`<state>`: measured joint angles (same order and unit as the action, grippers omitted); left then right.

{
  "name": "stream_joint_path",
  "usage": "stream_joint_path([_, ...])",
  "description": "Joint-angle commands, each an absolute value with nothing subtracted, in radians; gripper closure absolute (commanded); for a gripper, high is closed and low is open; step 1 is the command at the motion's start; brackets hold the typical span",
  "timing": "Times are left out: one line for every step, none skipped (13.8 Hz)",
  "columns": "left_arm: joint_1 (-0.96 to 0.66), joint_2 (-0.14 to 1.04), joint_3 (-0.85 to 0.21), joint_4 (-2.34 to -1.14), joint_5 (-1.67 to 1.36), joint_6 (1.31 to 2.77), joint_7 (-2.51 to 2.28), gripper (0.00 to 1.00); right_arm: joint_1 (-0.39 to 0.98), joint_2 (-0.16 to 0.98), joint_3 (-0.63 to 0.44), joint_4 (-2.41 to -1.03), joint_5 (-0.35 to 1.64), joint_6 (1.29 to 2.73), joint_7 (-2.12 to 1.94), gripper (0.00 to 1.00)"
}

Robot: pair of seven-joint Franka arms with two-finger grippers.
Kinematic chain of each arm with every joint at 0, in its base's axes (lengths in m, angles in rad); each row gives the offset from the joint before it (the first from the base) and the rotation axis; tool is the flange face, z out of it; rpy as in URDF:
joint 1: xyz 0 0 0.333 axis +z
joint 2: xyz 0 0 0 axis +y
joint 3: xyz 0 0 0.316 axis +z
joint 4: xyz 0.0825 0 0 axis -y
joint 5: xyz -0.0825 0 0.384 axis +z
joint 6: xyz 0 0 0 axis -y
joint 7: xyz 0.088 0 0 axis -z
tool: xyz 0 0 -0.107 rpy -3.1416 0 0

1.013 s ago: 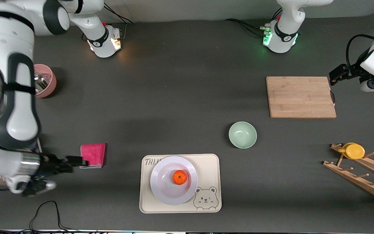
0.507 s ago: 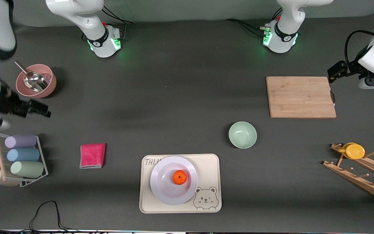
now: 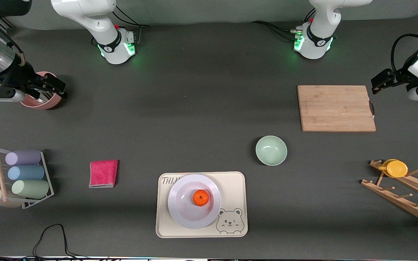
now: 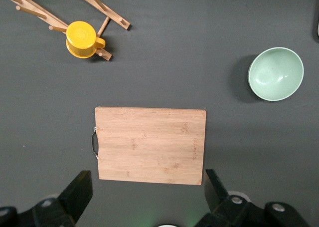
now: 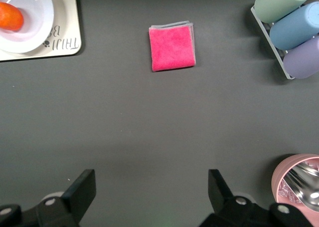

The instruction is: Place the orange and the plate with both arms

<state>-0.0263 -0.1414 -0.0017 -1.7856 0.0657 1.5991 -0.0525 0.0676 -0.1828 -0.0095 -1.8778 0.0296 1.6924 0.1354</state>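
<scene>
Orange (image 3: 201,197) sits in plate (image 3: 194,201) on the tray (image 3: 236,181), well apart from both grippers. Left gripper (image 4: 147,199) over the cutting board (image 4: 149,144) edge, right gripper (image 5: 152,197) by the pink bowl (image 3: 45,103); both spread, empty. Placing looks done, probably; next is just parking.

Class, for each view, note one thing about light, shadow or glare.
Front view: green lights glow at both arm bases; the plate shows a soft sheen beside the orange. Left wrist view: the green bowl casts a dark shadow. Right wrist view: the metal scoop glints.

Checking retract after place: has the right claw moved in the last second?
Yes. The right claw went from beside the pink cloth to over the pink bowl, toward the robots' bases.
</scene>
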Motion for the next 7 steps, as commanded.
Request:
stream_joint_path([-0.002, -0.124, -0.015, -1.746, 0.063, 1.546, -0.051, 0.0, 0.069, -0.155, -0.011, -1.835, 0.034, 1.674, 0.149, 0.0])
stream_joint_path([-0.003, -0.124, -0.017, -1.741, 0.063, 1.543, -0.052, 0.0, 0.069, -0.155, -0.011, -1.835, 0.032, 1.672, 0.149, 0.0])
stream_joint_path([-0.006, -0.123, -0.017, -1.74, 0.063, 1.543, -0.055, 0.0, 0.069, -0.155, -0.012, -1.835, 0.034, 1.672, 0.149, 0.0])
stream_joint_path([-0.008, -0.124, -0.015, -1.74, 0.063, 1.542, -0.054, 0.0, 0.071, -0.156, -0.012, -1.835, 0.034, 1.671, 0.149, 0.0])
stream_joint_path([-0.011, -0.124, -0.014, -1.735, 0.063, 1.534, -0.052, 0.0, 0.071, -0.156, -0.009, -1.835, 0.032, 1.672, 0.15, 0.0])
stream_joint_path([-0.015, -0.123, -0.014, -1.729, 0.063, 1.529, -0.054, 0.0, 0.071, -0.155, -0.008, -1.835, 0.032, 1.672, 0.15, 0.0])
stream_joint_path([-0.017, -0.123, -0.014, -1.727, 0.063, 1.528, -0.055, 0.0, 0.074, -0.156, -0.003, -1.836, 0.025, 1.672, 0.152, 0.0])
